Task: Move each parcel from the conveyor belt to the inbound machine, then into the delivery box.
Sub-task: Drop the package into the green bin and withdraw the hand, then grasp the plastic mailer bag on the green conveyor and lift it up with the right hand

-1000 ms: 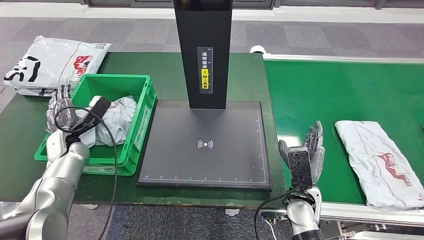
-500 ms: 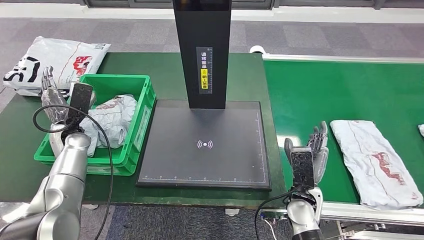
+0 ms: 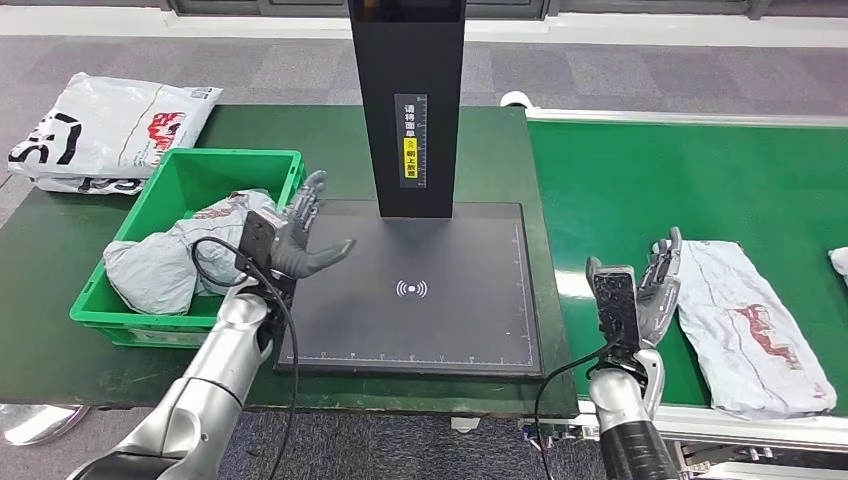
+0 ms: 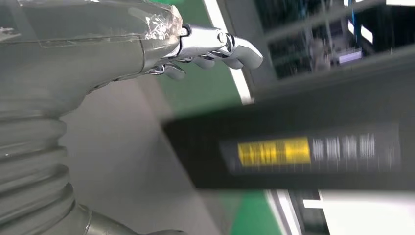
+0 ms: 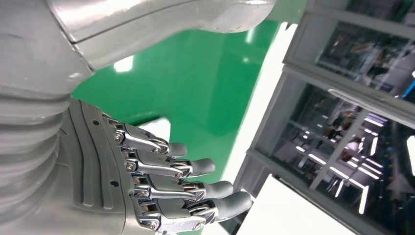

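A crumpled grey parcel [image 3: 185, 250] lies in the green delivery box [image 3: 160, 200] on the left table. My left hand [image 3: 292, 240] hovers open, fingers spread, over the left edge of the black inbound machine plate [image 3: 420, 290], just right of the box. A white parcel with red print [image 3: 755, 325] lies on the green conveyor belt [image 3: 680, 180]. My right hand [image 3: 640, 290] stands open and upright just left of that parcel, holding nothing. In the wrist views both the left hand [image 4: 215, 46] and the right hand [image 5: 161, 181] show empty fingers.
The machine's black post [image 3: 408, 100] rises behind the plate. A large white bag [image 3: 110, 125] lies at the table's far left corner. The edge of another white parcel [image 3: 838, 262] shows at the belt's right side.
My left hand swung from beside the green box's left side, across it, to the plate's left edge. The right hand shifted right toward the belt parcel, which drifted a little.
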